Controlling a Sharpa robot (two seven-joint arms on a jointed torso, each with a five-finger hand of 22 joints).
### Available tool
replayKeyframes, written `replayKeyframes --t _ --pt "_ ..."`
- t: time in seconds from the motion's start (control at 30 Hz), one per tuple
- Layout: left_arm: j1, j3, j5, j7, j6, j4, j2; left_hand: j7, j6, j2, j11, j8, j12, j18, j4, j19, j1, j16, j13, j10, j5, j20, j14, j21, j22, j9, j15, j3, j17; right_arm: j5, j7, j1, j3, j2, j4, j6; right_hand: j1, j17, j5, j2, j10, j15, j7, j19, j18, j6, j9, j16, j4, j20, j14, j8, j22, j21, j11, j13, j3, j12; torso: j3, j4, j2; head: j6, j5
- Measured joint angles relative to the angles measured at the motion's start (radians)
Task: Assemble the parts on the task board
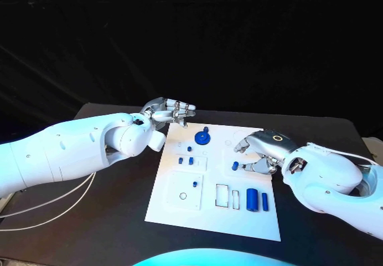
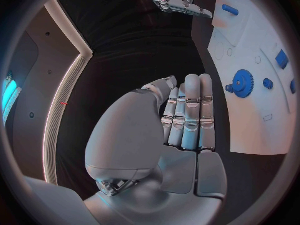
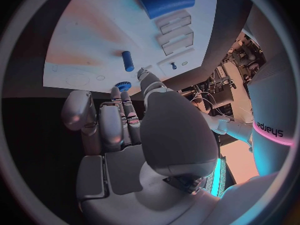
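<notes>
Blue parts (image 1: 252, 199) on white task board (image 1: 175, 213)

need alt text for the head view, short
A white task board lies on a black table between two white robot arms, with small blue parts on it, among them a gear and a cylinder. The left hand hovers at the board's far corner, and the right hand sits over its right edge.

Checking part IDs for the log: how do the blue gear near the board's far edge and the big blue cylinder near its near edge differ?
The gear is round and toothed, lying flat with a small knob beside it; the cylinder is long, smooth and lies on its side. The gear sits at the task board's far end, close to the left hand; the cylinder lies at the near end, beside a thinner blue bar. Both are blue, and neither hand touches them.
</notes>
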State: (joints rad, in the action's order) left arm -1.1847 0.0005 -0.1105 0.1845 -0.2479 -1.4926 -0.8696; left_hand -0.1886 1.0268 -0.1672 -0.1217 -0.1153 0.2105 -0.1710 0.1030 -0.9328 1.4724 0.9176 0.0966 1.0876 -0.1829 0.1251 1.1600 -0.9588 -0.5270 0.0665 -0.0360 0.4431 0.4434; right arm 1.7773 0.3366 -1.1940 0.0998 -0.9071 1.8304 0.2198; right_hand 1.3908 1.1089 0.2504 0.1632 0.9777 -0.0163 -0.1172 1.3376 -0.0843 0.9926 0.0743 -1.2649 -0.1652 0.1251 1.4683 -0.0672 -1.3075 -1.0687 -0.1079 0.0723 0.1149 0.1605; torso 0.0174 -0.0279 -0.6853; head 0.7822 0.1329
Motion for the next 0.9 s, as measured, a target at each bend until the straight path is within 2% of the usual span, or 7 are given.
replayKeyframes --t 0.27,0.43,0.5,0.57,0.73,0.9 --pt "0.0 0.0 0.0 -0.001 0.001 0.0 -0.002 0.0 0.0 0.0 0.0 0.0 0.003 0.0 0.0 0.0 0.0 0.0 0.0 0.0 0.0 0.0 0.0 0.0 0.0 0.0 0.0 0.0 0.0 -0.006 0.006 0.0 0.003 0.005 -0.017 -0.059 0.006 0.0 0.001 -0.006 -0.001 0.0 0.003 0.0 0.0 -0.003 0.0 0.0 -0.006 0.0 0.0 0.0 0.0 0.0 0.002 0.0 -0.012 0.012 -0.0009 0.0006 0.0 0.001 0.0" --pt "0.0 0.0 0.0 -0.002 0.002 0.002 -0.002 0.0 0.0 0.0 0.0 0.0 0.003 0.0 0.0 0.0 0.0 0.0 0.0 0.0 0.0 0.0 0.0 0.0 0.0 0.0 0.0 0.0 0.0 -0.01 0.007 0.007 0.006 0.021 -0.033 -0.075 0.024 0.005 0.001 -0.024 -0.001 0.0 0.006 0.009 0.0 0.0 0.0 0.0 -0.01 -0.004 0.0 0.0 0.0 -0.009 0.002 0.0 -0.016 0.037 -0.0009 0.0004 -0.001 0.004 0.001" --pt "0.0 0.0 0.0 -0.002 0.002 0.002 -0.002 0.0 0.0 0.0 0.0 0.0 0.003 0.0 0.0 0.0 0.0 0.0 0.0 0.0 0.0 0.0 0.0 0.0 0.0 0.0 0.0 0.0 0.0 -0.012 0.007 0.011 0.006 0.029 -0.039 -0.076 0.028 0.008 0.001 -0.028 0.013 0.0 0.001 0.017 0.0 -0.005 0.0 -0.006 -0.01 -0.006 0.0 0.0 0.0 -0.022 0.011 0.0 -0.016 0.052 -0.0009 0.0 -0.001 0.004 0.003" --pt "0.0 0.0 0.0 -0.002 0.002 0.002 -0.002 0.0 0.0 0.0 0.0 0.0 0.003 0.0 0.0 0.0 0.0 0.0 0.0 0.0 0.0 0.0 0.0 0.0 0.0 0.0 0.0 0.0 0.0 -0.014 0.007 0.014 0.007 0.039 -0.047 -0.075 0.039 0.009 0.001 -0.039 0.031 0.0 0.005 0.026 0.0 -0.012 0.0 -0.006 -0.01 -0.011 0.0 0.0 0.0 -0.034 0.014 0.002 -0.016 0.064 -0.001 0.0 -0.001 0.005 0.003" --pt "0.0 0.0 0.0 -0.003 0.003 0.002 -0.002 0.0 0.0 0.0 0.004 0.0 0.003 0.0 0.0 0.0 0.0 0.0 0.001 -0.004 0.0 0.0 0.0 0.0 0.0 0.0 0.0 0.0 0.0 -0.018 0.006 0.02 0.008 0.059 -0.062 -0.067 0.062 0.013 -0.015 -0.062 0.086 0.014 0.002 0.044 0.0 -0.008 0.001 -0.01 -0.022 -0.022 -0.002 0.0 0.0 -0.071 0.03 0.002 0.014 0.083 -0.0007 0.0011 -0.001 0.007 0.004" --pt "0.0 0.0 0.0 -0.003 0.004 0.002 -0.003 0.0 0.0 0.0 0.004 0.0 0.003 0.0 0.0 0.0 0.0 0.0 0.001 -0.004 0.0 0.0 0.0 0.004 0.001 0.0 0.0 0.0 -0.001 -0.022 0.004 0.025 0.008 0.072 -0.077 -0.059 0.065 0.015 -0.026 -0.065 0.125 0.021 -0.006 0.053 0.0 0.006 0.003 -0.014 -0.033 -0.031 -0.002 0.0 -0.001 -0.081 0.04 -0.001 0.038 0.086 -0.0003 0.0011 -0.001 0.009 0.006"
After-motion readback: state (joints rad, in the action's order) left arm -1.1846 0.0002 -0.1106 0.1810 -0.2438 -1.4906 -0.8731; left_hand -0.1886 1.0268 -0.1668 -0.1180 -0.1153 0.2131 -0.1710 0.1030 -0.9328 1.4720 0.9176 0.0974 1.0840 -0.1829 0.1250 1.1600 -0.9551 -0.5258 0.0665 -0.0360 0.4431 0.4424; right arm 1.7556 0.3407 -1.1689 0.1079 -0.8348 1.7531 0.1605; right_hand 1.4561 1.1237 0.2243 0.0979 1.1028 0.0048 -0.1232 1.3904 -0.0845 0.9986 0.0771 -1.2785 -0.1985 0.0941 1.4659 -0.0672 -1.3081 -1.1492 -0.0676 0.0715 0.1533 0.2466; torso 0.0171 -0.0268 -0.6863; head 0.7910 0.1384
